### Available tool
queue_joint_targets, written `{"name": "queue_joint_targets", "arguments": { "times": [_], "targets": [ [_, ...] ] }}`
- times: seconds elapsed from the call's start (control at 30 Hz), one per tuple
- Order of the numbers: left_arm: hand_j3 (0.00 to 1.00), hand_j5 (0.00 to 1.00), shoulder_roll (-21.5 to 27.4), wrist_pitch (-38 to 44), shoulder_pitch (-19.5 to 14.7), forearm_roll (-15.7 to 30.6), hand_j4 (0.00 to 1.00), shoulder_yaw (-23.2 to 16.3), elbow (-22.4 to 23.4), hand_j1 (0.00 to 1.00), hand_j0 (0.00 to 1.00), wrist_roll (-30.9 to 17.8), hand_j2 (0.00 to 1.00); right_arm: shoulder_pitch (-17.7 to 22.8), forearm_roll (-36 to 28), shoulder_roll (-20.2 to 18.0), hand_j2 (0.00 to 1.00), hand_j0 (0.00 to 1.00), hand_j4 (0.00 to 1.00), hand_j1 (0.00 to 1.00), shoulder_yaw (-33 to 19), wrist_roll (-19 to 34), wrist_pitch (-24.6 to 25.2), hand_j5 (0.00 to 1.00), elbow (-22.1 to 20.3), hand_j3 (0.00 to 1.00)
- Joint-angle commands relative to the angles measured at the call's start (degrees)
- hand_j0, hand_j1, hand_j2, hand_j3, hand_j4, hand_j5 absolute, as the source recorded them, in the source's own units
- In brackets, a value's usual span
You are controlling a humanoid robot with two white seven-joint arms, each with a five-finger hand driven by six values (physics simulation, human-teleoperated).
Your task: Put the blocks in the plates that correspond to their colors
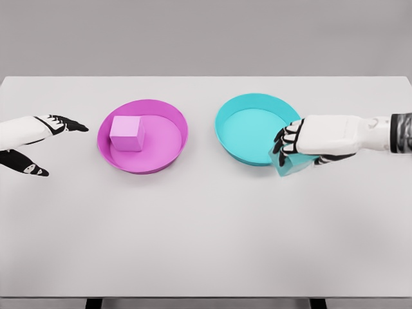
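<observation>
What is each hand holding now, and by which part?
The right hand grips the cyan block from above, by its upper part. The left hand is open and holds nothing.

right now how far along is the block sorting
About halfway. Done: the pink block sits inside the pink plate, and the left hand is off to the side, open and holding nothing. In hand: the right hand has its fingers curled on the cyan block at the cyan plate's near right rim. Left: getting that block into the cyan plate and letting go.
</observation>
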Motion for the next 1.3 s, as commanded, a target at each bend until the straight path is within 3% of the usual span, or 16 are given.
{"name": "queue_joint_targets", "arguments": {
  "times": [0.0,0.47,0.63,0.87,1.03,1.07,1.1,1.13,1.27],
  "targets": [
    [1.00,1.00,0.1,0.1,0.0,0.4,1.00,0.0,0.0,1.00,1.00,0.0,1.00,0.0,-0.6,1.4,0.62,0.62,0.62,0.62,-0.3,0.0,0.1,0.62,1.6,0.62],
    [1.00,1.00,0.0,0.1,0.0,0.4,1.00,-0.1,0.6,1.00,1.00,-0.1,1.00,-3.6,-3.0,9.9,0.62,0.62,0.62,0.62,-0.3,0.1,0.1,0.62,10.7,0.62],
    [1.00,1.00,-0.1,0.1,0.1,0.4,1.00,-0.1,0.6,1.00,1.00,0.0,1.00,-4.5,-3.0,13.7,0.62,0.62,0.62,0.62,-0.3,0.1,0.1,0.62,16.4,0.62],
    [1.00,1.00,-0.1,0.1,0.1,0.4,1.00,-0.1,0.6,1.00,1.00,-0.1,1.00,-4.7,-2.9,21.5,0.62,0.62,0.62,0.62,-0.3,0.8,0.1,0.62,27.6,0.62],
    [1.00,1.00,-0.1,0.1,0.1,0.4,1.00,-0.1,0.6,1.00,1.00,-0.1,1.00,-4.7,-2.8,21.7,0.64,0.64,0.64,0.64,-0.2,1.4,0.1,0.64,27.8,0.64],
    [1.00,1.00,-0.1,0.1,0.1,0.4,1.00,-0.1,0.6,1.00,1.00,-0.1,1.00,-4.6,-2.6,21.7,0.72,0.72,0.72,0.72,-0.2,1.4,0.1,0.72,27.7,0.72],
    [1.00,1.00,-0.1,0.1,0.1,0.4,1.00,-0.1,0.6,1.00,1.00,-0.1,1.00,-4.6,-2.5,21.7,0.94,0.94,0.94,0.94,-0.2,1.3,0.1,0.94,27.5,0.94],
    [1.00,1.00,-0.1,0.1,0.1,0.4,1.00,-0.1,0.6,1.00,1.00,-0.1,1.00,-4.6,-2.5,21.6,1.00,1.00,1.00,1.00,-0.2,1.3,0.1,1.00,27.4,1.00],
    [1.00,1.00,-0.1,0.1,0.1,0.3,1.00,-0.1,0.7,1.00,1.00,-0.1,1.00,-4.6,-2.5,21.5,1.00,1.00,1.00,1.00,-0.2,1.3,0.1,1.00,27.3,1.00]
  ]
}}
